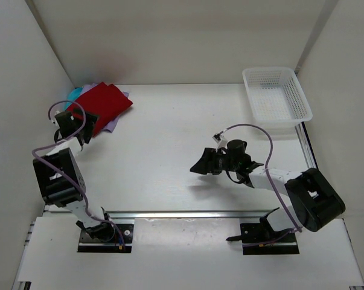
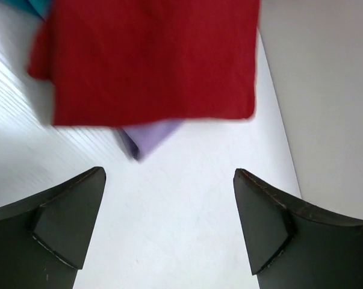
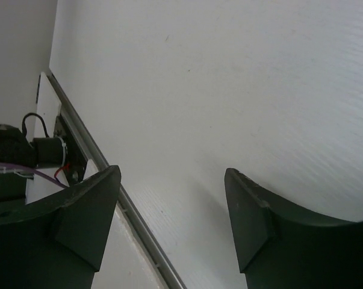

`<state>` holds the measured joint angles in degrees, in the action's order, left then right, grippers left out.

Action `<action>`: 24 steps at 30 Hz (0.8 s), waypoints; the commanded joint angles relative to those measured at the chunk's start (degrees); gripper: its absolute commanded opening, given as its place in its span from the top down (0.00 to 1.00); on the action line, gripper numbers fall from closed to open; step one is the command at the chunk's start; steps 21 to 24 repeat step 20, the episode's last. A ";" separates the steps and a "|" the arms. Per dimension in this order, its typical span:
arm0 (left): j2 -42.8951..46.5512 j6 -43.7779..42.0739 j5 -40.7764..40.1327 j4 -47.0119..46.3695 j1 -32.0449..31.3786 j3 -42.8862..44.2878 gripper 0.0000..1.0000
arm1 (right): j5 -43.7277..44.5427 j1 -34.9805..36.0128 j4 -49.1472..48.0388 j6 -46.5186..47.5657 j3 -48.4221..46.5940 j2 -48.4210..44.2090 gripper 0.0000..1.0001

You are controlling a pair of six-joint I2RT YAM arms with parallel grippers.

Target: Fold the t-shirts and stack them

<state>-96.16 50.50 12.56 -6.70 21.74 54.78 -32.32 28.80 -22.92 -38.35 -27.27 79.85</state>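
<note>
Three t-shirts (image 1: 103, 106) lie stacked, red topmost, while left fingers (image 2: 67, 223) and right fingers (image 3: 85, 217) stand spread, released

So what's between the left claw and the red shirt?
Bare table, plus a lavender t-shirt corner poking from under the red t-shirt toward the left gripper; the left wrist view shows it.

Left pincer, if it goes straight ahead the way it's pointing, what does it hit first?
Probably the corner of the lavender shirt poking out under the red shirt; the open left pincer may touch the table first, depth is unclear.
</note>
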 commanded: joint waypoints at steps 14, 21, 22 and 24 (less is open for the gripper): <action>12.39 -14.28 -4.46 8.18 -33.84 -9.34 0.01 | 10.70 6.18 6.22 8.64 -0.77 -1.01 0.00; 13.72 -17.18 -6.39 8.88 -37.29 -9.27 0.02 | 11.31 6.09 3.06 8.73 2.74 -3.13 0.01; 13.72 -17.18 -6.39 8.88 -37.29 -9.27 0.02 | 11.31 6.09 3.06 8.73 2.74 -3.13 0.01; 13.72 -17.18 -6.39 8.88 -37.29 -9.27 0.02 | 11.31 6.09 3.06 8.73 2.74 -3.13 0.01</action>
